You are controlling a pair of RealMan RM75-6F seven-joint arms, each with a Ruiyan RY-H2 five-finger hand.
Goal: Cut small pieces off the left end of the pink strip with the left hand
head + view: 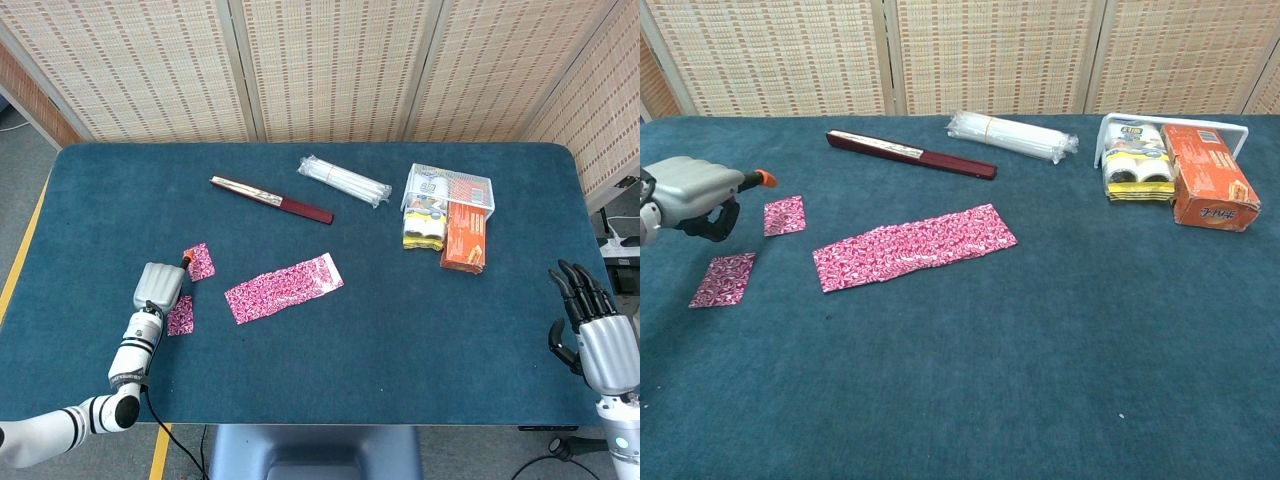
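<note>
The pink patterned strip (283, 288) (915, 246) lies flat near the table's middle left. Two small cut pieces lie left of it, apart from it: one (200, 262) (784, 215) further back, the other (180, 315) (724, 278) nearer the front. My left hand (160, 287) (690, 195) grips a cutter with an orange tip (186, 260) (764, 178). The tip points just behind the rear piece, well left of the strip's left end. My right hand (590, 330) shows only in the head view, at the table's front right corner, fingers spread and empty.
A dark red flat stick (272, 200) (910, 154) and a clear bag of white rods (344, 181) (1012, 136) lie behind the strip. At the back right are a white basket (478, 183), a yellow-black pack (1137, 170) and an orange box (463, 236) (1208, 190).
</note>
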